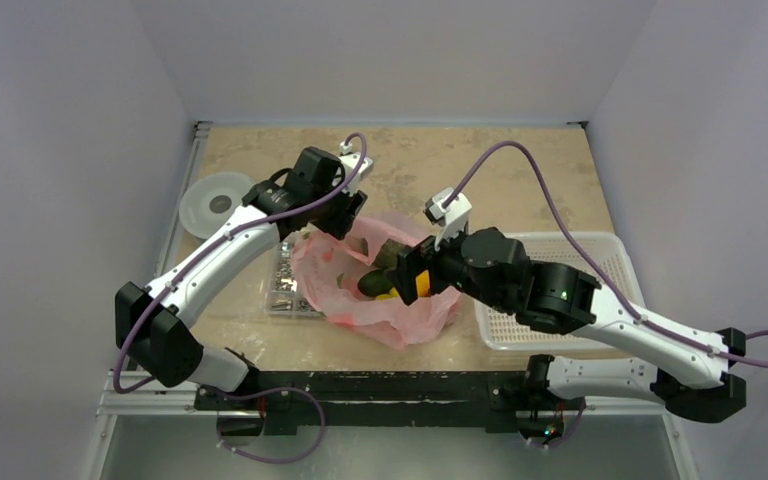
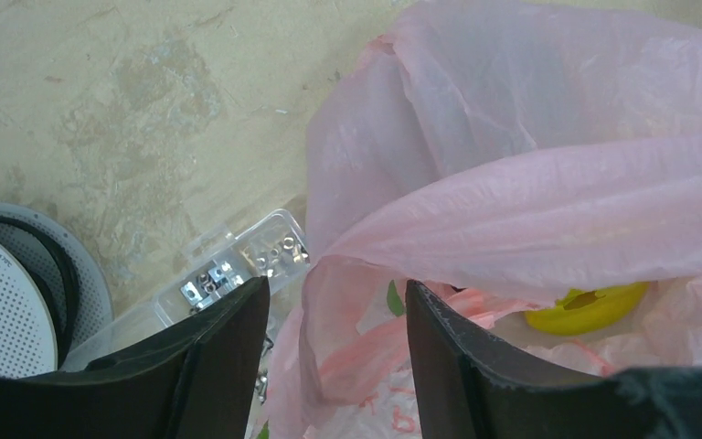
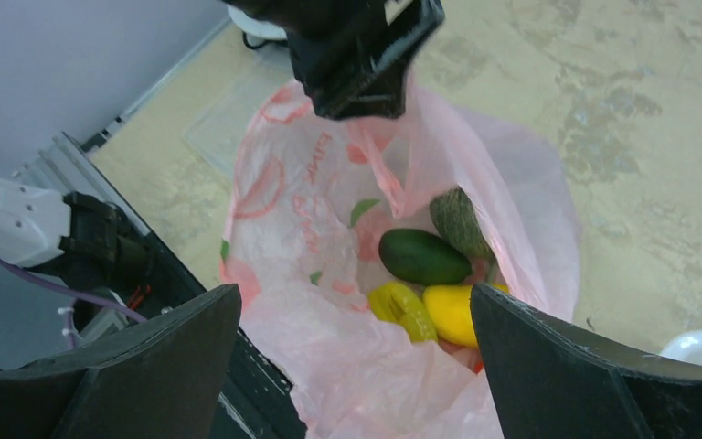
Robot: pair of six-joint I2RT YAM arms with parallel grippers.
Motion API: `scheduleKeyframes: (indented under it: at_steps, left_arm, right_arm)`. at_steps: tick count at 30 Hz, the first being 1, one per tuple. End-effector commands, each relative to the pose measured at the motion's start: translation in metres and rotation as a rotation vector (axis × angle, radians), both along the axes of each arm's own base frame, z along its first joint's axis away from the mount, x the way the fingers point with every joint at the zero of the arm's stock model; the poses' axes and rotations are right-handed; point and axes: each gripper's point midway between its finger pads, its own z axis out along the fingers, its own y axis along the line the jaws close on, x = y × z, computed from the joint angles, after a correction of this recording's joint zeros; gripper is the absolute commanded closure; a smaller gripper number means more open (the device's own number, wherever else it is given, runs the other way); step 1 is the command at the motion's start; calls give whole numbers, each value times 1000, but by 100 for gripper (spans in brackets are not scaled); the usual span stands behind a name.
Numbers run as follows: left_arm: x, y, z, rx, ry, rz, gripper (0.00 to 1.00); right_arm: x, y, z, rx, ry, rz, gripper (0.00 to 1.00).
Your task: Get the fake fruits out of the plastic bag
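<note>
Wide apart at the bottom of the right wrist view stood the jaws of the right gripper [image 3: 352, 302], open and holding nothing, poised over the mouth of the bag [image 3: 311, 210]. Inside the bag lay the fruits: a green fruit [image 3: 423, 256], a yellow fruit [image 3: 452, 311] just below it, and a long yellow piece [image 3: 400, 311] touching the yellow one. A rough ball [image 3: 460, 219] of greenish brown sat behind the green fruit, against the bag's wall.

From the left wrist, the left gripper [image 2: 336, 288] also had its jaws apart. The bag's rim hung loosely in the gap between them, and it could not be told whether either jaw touched the film. Under the pink fold a yellow fruit showed through the opening.

From above, the bag sat on the table [image 1: 520, 180] between the two arms, with the left gripper at its far left rim and the right gripper over its right side. A clear box [image 1: 285, 285] of small metal parts lay against the bag's left side, a round white disc [image 1: 215, 200] lay farther left, and a white basket [image 1: 600, 255] stood to the right, partly under the right arm.
</note>
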Motion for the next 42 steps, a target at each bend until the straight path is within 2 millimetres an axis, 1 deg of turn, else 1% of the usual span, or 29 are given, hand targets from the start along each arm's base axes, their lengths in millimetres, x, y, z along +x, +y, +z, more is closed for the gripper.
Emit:
scheduleKeyframes:
  at_steps: [1, 3, 4, 5, 6, 7, 9, 10, 11, 12, 13, 15, 16, 17, 19, 20, 21, 23, 25, 28, 29, 30, 33, 35, 37, 38, 40, 41, 42]
  left_arm:
    - [2, -2, 6, -3, -24, -14, 48]
    - [2, -3, 5, -4, -20, -15, 58]
    - [2, -2, 4, -3, -20, -16, 63]
    - [2, -3, 4, -2, -20, -19, 69]
    - [2, -3, 5, -1, -19, -22, 72]
    - [1, -4, 5, -3, -15, -27, 76]
    - [0, -6, 7, -13, -14, -35, 82]
    - [-1, -6, 6, -17, -14, -39, 85]
    - [-1, -6, 5, -18, -14, -39, 91]
    - [-1, -6, 5, -19, -15, -39, 97]
    - [-2, -8, 5, -24, -10, -47, 100]
    - [-3, -11, 6, -38, -4, -60, 100]
    - [-3, -12, 6, -42, -3, -64, 100]
    - [-4, -13, 6, -46, -1, -65, 100]
    - [-4, -13, 5, -45, -2, -66, 100]
    - [-4, -12, 5, -40, -2, -68, 100]
    - [-4, -11, 5, -34, -2, -68, 100]
    - [-3, -9, 6, -30, -14, -65, 100]
    - [-3, -9, 7, -32, -16, -68, 100]
    - [-3, -10, 7, -33, -14, -76, 100]
    - [-3, -11, 7, -35, -13, -77, 100]
    - [-3, -11, 7, -38, -11, -79, 100]
    - [-3, -13, 6, -41, -6, -83, 100]
    - [-2, -14, 3, -35, 5, -83, 100]
    - [-4, -14, 3, -36, 16, -86, 100]
    - [-4, -14, 3, -39, 17, -86, 100]
    - [-4, -14, 1, -40, 13, -85, 100]
    - [-4, -13, 1, -37, 13, -84, 100]
    - [-3, -13, -1, -33, 15, -84, 100]
  right_arm:
    - [-4, 18, 34, 20, -52, 93, 4]
    - [-8, 24, 40, 39, -61, 135, 9]
    - [-10, 26, 41, 44, -71, 155, 13]
    - [-12, 30, 37, 43, -82, 188, 20]
    - [-14, 34, 30, 33, -84, 208, 29]
    - [-13, 37, 18, 14, -76, 216, 40]
    - [-12, 45, -16, -28, -26, 214, 60]
    - [-11, 49, -35, -45, -1, 205, 65]
    - [-7, 50, -52, -56, 18, 176, 67]
    - [-2, 50, -69, -67, 27, 141, 68]
    - [6, 50, -83, -75, 19, 97, 67]
    - [19, 43, -115, -113, 16, 4, 66]
    - [25, 41, -127, -132, 13, -34, 67]
    - [28, 40, -142, -164, 24, -55, 70]
    - [35, 35, -161, -215, 23, -102, 78]
    - [37, 32, -170, -240, 19, -119, 81]
    - [37, 35, -176, -256, 23, -106, 82]
    - [28, 42, -193, -276, 60, -51, 83]
    - [16, 47, -214, -291, 113, -4, 83]
    - [-9, 53, -244, -291, 181, 46, 83]
    - [-17, 52, -257, -306, 214, 55, 83]
    - [-24, 56, -263, -293, 231, 64, 83]
    - [-45, 60, -283, -309, 269, 81, 83]
    - [-52, 59, -296, -328, 277, 85, 83]
    - [-50, 55, -307, -363, 277, 58, 84]
    - [-48, 52, -310, -382, 271, 43, 84]
    - [-44, 46, -309, -411, 253, 1, 84]
    - [-42, 45, -306, -405, 243, -11, 82]
    - [-40, 45, -301, -393, 233, -17, 78]
